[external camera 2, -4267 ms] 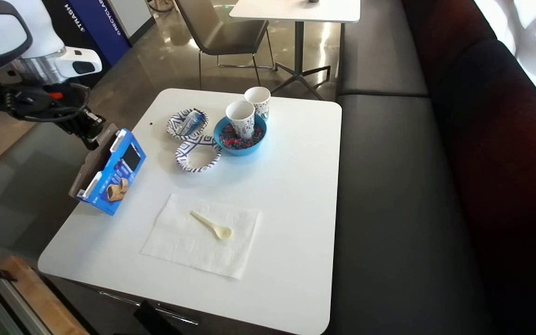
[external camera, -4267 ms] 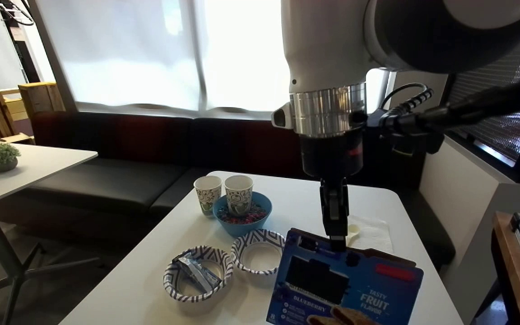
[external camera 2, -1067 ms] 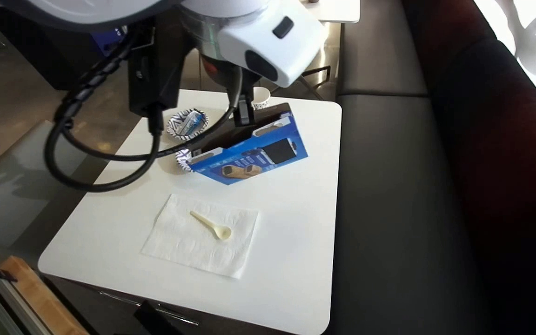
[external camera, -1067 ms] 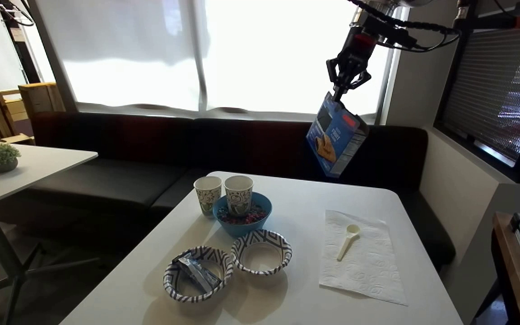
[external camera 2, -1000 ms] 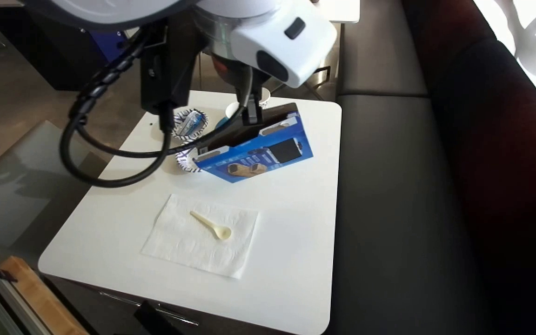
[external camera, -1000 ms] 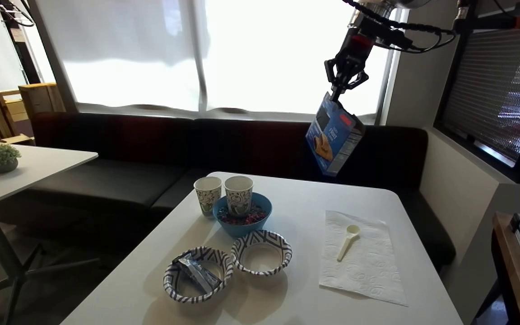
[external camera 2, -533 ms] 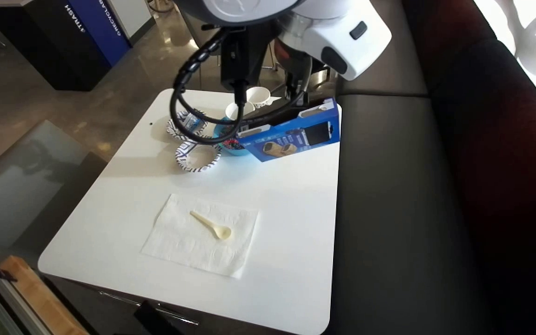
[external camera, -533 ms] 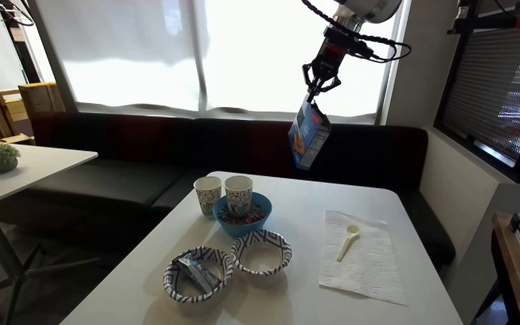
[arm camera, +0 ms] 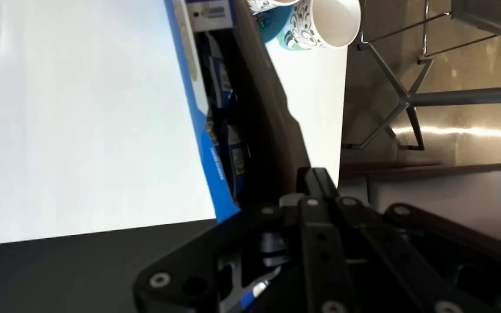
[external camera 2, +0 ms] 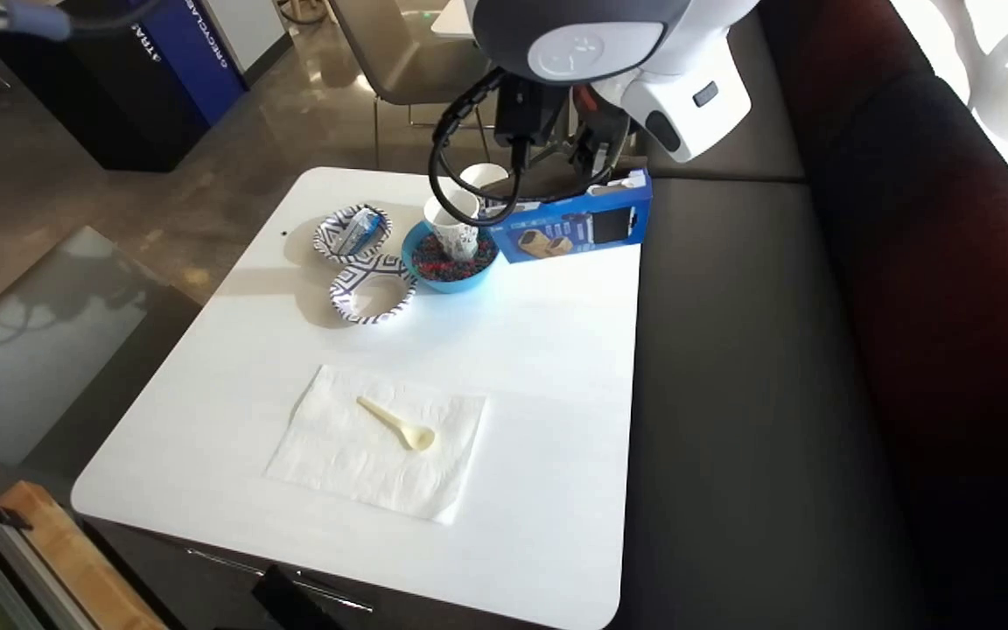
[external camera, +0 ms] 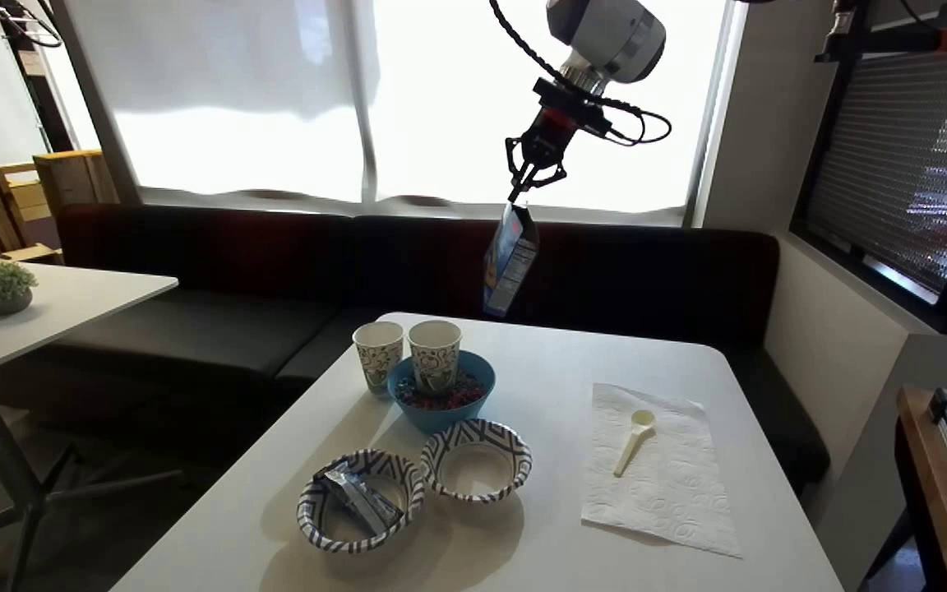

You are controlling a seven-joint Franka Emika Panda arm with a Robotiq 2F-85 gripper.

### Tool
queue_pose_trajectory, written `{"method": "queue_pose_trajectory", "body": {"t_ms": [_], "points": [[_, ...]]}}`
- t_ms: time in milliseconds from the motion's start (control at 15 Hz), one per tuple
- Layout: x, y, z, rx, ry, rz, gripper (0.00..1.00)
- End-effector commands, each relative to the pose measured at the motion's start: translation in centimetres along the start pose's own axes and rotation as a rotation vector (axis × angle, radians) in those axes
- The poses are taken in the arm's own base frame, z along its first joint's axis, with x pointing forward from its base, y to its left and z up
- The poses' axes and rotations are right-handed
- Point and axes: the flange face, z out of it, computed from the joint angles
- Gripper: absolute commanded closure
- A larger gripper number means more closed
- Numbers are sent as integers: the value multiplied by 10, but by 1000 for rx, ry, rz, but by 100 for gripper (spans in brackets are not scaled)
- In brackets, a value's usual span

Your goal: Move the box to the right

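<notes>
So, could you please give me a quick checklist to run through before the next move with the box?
Gripper shut on box: ok.
Box off the table: ok.
Box apart from cups and blue bowl: ok, a gap shows in an exterior view.
Box upright: not ok, it hangs tilted.
Box closed: not ok, its top is open, with contents showing in the wrist view.
Box wholly over the table: cannot tell.
</notes>
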Motion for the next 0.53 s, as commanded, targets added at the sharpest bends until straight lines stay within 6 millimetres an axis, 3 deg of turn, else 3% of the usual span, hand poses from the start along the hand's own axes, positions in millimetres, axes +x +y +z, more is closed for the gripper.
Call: {"method": "queue_pose_trajectory", "body": {"t_ms": [0, 133, 200, 467], "points": [[-5, -22, 8, 59, -28, 72, 100], [-9, -30, 17, 94, -59, 96, 100], [20, -26, 37, 109, -64, 109, 100], [44, -22, 61, 121, -31, 132, 100]]}}
